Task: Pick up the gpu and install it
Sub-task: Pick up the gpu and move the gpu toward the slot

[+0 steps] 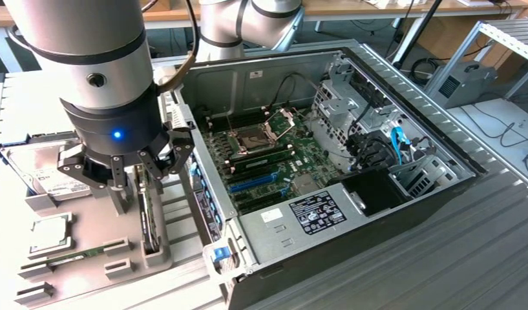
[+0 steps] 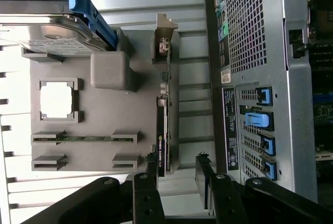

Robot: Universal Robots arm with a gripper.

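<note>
Hanging above the grey holder (image 1: 95,229) on the worktop (image 1: 470,258), just beside the open computer case (image 1: 246,84), the tool (image 1: 136,177) has its fingers partly open and grips nothing.

The gpu (image 2: 162,130) stands on edge in a slot along the side of the holder nearest the case. It is a thin black card with a silver bracket (image 2: 165,39) at one end. Its long axis runs alongside the case wall. In the wrist view that axis leads into the gap between the two fingers, passing closer to one finger (image 2: 148,193) than to the other. The card's narrow edge faces up, so the spread fingers stand off its two flat faces, not its ends.

In the exterior view the card shows below the tool, reaching on toward the camera. The two look apart, not touching. Where along the card's length the tool hangs I cannot tell exactly.

The hard drive (image 2: 52,31) and the memory stick (image 2: 83,138) lie on the part of the holder farther from the case, away from the fingers.

By my reading the gpu is not yet picked up. The grasp turns on keeping the fingers square across the card's thickness and even about it.
</note>
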